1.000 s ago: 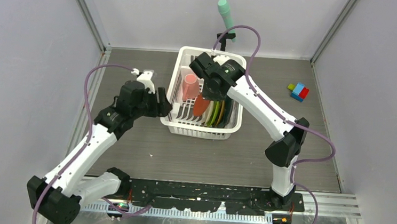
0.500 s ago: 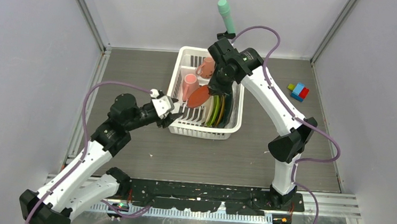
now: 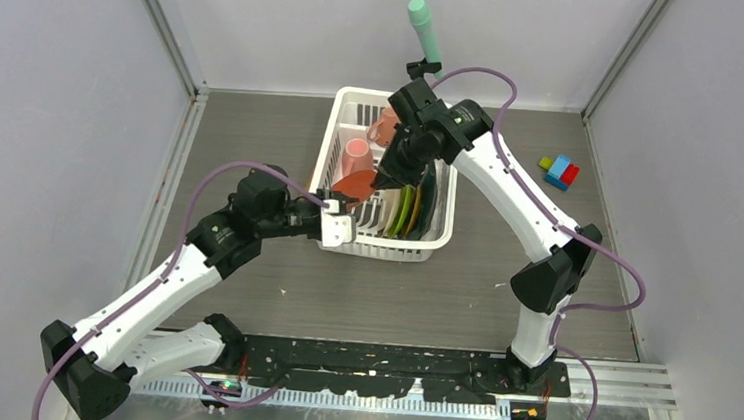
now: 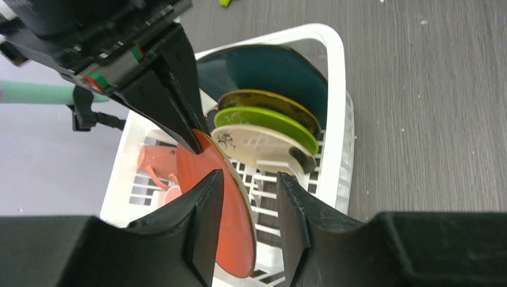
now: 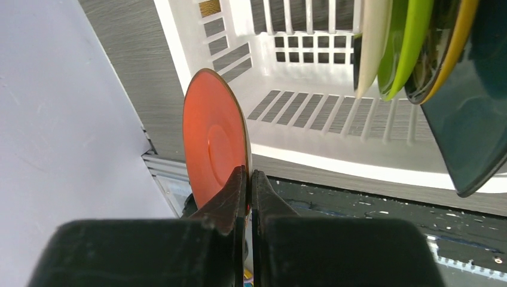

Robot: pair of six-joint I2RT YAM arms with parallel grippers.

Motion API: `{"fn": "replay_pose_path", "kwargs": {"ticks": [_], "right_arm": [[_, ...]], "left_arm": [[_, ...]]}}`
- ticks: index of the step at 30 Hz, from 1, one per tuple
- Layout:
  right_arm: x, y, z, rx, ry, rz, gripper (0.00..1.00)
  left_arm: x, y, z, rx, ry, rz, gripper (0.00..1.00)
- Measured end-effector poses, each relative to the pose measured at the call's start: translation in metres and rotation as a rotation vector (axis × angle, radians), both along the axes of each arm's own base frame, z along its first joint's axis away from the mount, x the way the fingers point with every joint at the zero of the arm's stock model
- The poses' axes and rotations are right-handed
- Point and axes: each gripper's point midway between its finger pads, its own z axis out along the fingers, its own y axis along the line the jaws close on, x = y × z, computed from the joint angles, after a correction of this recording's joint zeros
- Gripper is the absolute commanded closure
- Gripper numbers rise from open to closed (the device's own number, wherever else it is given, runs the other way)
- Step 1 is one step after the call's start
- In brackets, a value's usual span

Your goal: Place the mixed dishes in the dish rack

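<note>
Handover stage above the dish rack [image 3: 377,248]. The right pincer [image 5: 247,179] is clenched on the rim of the red-orange dish [image 5: 212,140], which hangs on edge over the rack's near-left part, apart from the upright cream plate [image 4: 257,140] and dark teal plate [image 4: 269,69]. Over the last second the left pincer [image 4: 248,179] has swung from beside the rack's left wall to its near-left corner. Its released fingers now bracket the dish's lower edge without gripping it. This suggests a regrasp or steadying before the dish is seated. The two pink mugs [image 3: 355,155] and the plates are already inside.
</note>
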Motion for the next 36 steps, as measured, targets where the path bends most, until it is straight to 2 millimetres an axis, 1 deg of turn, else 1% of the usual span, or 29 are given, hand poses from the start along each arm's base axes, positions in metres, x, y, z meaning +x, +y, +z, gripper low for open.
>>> {"fn": "replay_pose_path", "kwargs": {"ticks": [4, 7, 8, 9, 10, 11, 12, 14, 16, 18, 19, 20, 21, 22, 23, 25, 28, 29, 31, 33, 36], "right_arm": [[0.0, 0.005, 0.004, 0.033, -0.002, 0.003, 1.0], [0.0, 0.008, 0.004, 0.048, 0.0, 0.004, 1.0], [0.0, 0.008, 0.004, 0.049, 0.001, 0.004, 1.0], [0.0, 0.009, 0.003, 0.05, 0.004, 0.004, 1.0], [0.0, 0.009, 0.002, 0.052, 0.004, 0.004, 1.0], [0.0, 0.01, 0.002, 0.055, 0.006, 0.005, 1.0], [-0.001, 0.01, 0.002, 0.054, 0.007, 0.007, 1.0], [-0.001, 0.008, -0.001, 0.049, 0.016, -0.004, 1.0], [0.001, 0.008, 0.001, 0.066, 0.019, -0.018, 0.9], [0.002, 0.007, 0.002, 0.067, 0.012, -0.029, 0.76], [0.002, 0.005, 0.003, 0.066, 0.005, -0.03, 0.6], [0.002, 0.004, 0.003, 0.063, 0.0, -0.033, 0.54], [0.001, 0.002, 0.005, 0.066, -0.005, -0.031, 0.42], [0.002, -0.001, 0.007, 0.069, -0.015, -0.03, 0.33], [0.002, -0.004, 0.009, 0.071, -0.024, -0.03, 0.23], [0.001, -0.013, 0.014, 0.075, -0.042, -0.037, 0.14], [0.0, -0.033, 0.021, 0.083, -0.073, -0.065, 0.13], [0.006, -0.047, 0.024, 0.085, -0.087, -0.102, 0.13], [0.009, -0.069, 0.033, 0.088, -0.122, -0.153, 0.13], [0.012, -0.091, 0.044, 0.089, -0.171, -0.205, 0.13], [0.008, -0.118, 0.06, 0.09, -0.246, -0.27, 0.13]], "left_arm": [[0.004, 0.003, -0.012, 0.051, 0.007, 0.029, 0.56], [0.011, 0.006, -0.018, 0.074, 0.012, 0.067, 0.58], [0.012, 0.006, -0.019, 0.077, 0.013, 0.073, 0.62], [0.014, 0.007, -0.02, 0.08, 0.017, 0.086, 0.7], [0.016, 0.008, -0.022, 0.083, 0.022, 0.099, 0.79], [0.018, 0.008, -0.023, 0.085, 0.029, 0.11, 0.92], [0.02, 0.009, -0.023, 0.087, 0.028, 0.123, 1.0], [0.025, 0.012, -0.02, 0.084, 0.028, 0.155, 1.0], [0.028, 0.013, -0.017, 0.072, 0.035, 0.178, 1.0], [0.03, 0.012, -0.015, 0.054, 0.053, 0.191, 1.0], [0.03, 0.01, -0.014, 0.041, 0.064, 0.196, 1.0], [0.03, 0.009, -0.013, 0.025, 0.081, 0.2, 1.0], [0.03, 0.007, -0.013, 0.011, 0.099, 0.206, 1.0], [0.031, 0.005, -0.013, -0.012, 0.129, 0.222, 1.0], [0.033, 0.003, -0.012, -0.04, 0.16, 0.24, 1.0], [0.038, 0.0, -0.009, -0.109, 0.22, 0.29, 1.0], [0.045, -0.005, -0.004, -0.211, 0.295, 0.344, 1.0], [0.047, -0.006, -0.004, -0.248, 0.326, 0.367, 1.0], [0.055, -0.005, -0.006, -0.323, 0.405, 0.443, 1.0], [0.064, -0.004, -0.01, -0.398, 0.497, 0.535, 1.0], [0.079, -0.002, -0.028, -0.491, 0.646, 0.694, 1.0]]}}
